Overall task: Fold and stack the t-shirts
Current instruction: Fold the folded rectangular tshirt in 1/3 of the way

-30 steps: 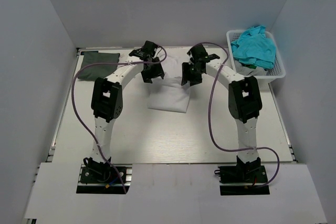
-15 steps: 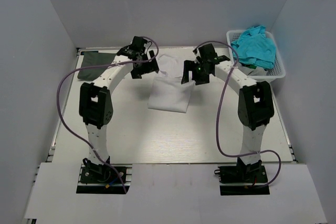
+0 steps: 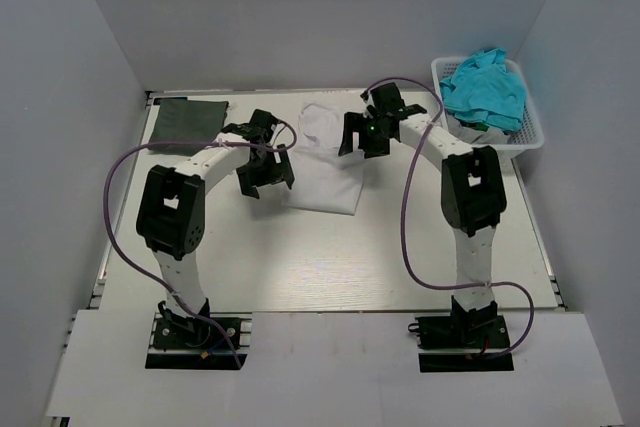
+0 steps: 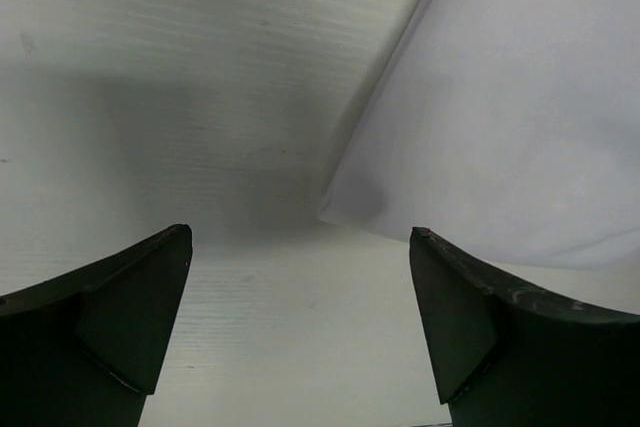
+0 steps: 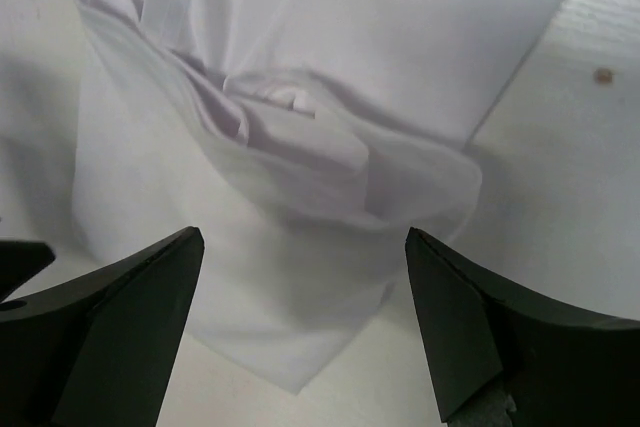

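A white t-shirt lies partly folded at the middle of the table, its far end rumpled. My left gripper is open and empty just left of the shirt's near left edge; the shirt's corner shows past its fingertips. My right gripper is open and empty above the shirt's far right part, over bunched folds. A folded dark grey-green t-shirt lies at the far left corner. Bright teal t-shirts are heaped in the basket.
A white lattice basket stands at the far right corner, with a grey cloth under the teal heap. White walls close in the table at the back and both sides. Purple cables loop from both arms.
My left gripper has swung from the shirt's far left end back toward me to the shirt's near left edge. My right gripper has barely moved, only opened wider. The shirt's far end now lies loose.
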Action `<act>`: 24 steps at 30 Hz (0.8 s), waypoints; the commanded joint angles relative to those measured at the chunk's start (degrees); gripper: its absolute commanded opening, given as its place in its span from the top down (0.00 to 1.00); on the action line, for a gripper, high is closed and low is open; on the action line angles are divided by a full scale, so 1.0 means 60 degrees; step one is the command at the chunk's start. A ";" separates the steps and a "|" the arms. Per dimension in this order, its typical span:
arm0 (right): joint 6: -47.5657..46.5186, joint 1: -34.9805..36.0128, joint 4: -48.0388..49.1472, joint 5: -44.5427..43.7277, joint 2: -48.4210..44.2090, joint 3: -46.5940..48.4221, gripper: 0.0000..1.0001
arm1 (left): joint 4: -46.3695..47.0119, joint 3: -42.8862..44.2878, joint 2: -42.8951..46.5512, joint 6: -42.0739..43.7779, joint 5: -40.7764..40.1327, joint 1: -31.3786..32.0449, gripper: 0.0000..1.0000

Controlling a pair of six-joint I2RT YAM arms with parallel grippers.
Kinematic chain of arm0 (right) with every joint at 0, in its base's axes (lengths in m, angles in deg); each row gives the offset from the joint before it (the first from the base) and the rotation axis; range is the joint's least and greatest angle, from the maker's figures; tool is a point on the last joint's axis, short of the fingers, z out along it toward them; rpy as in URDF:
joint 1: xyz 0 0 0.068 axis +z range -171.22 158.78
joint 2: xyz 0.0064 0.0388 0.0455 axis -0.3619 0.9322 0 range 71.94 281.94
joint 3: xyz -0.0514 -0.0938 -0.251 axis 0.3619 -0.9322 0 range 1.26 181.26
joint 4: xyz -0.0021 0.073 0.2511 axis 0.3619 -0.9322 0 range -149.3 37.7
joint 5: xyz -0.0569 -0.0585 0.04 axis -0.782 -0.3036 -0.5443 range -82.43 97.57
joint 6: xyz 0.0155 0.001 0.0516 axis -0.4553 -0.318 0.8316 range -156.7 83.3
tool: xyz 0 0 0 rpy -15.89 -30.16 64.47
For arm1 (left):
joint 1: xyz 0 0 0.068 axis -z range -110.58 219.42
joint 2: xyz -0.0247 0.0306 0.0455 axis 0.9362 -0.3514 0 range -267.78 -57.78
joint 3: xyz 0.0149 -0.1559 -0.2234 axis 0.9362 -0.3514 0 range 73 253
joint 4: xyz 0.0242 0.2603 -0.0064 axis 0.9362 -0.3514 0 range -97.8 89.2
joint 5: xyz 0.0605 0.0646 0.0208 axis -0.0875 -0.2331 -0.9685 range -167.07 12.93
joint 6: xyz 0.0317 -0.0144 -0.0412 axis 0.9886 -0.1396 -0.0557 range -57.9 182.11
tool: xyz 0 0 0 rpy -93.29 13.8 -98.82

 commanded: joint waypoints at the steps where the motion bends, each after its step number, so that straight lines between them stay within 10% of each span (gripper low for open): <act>1: -0.0033 0.0029 -0.0063 0.0232 0.0775 0.0873 0.13 | -0.0003 0.0081 0.1089 -0.0080 -0.0477 -0.0097 0.01; 6: 0.0040 0.0044 -0.0077 0.0599 0.1465 0.1780 0.27 | -0.0106 0.0183 0.1089 0.0110 -0.0712 -0.0097 0.01; 8: 0.0127 0.0058 -0.0093 0.0980 0.1831 0.2090 0.63 | -0.0194 0.0270 0.1089 0.0111 -0.0712 -0.0097 0.01; 9: 0.0244 0.0073 0.0081 0.1053 0.1847 0.2090 1.00 | -0.0194 0.0271 0.1089 0.0111 -0.0799 -0.0097 0.01; 24: 0.0494 -0.0295 0.1344 0.1773 0.1656 0.0640 1.00 | -0.0282 0.0359 0.0810 0.0198 -0.0815 -0.0097 0.01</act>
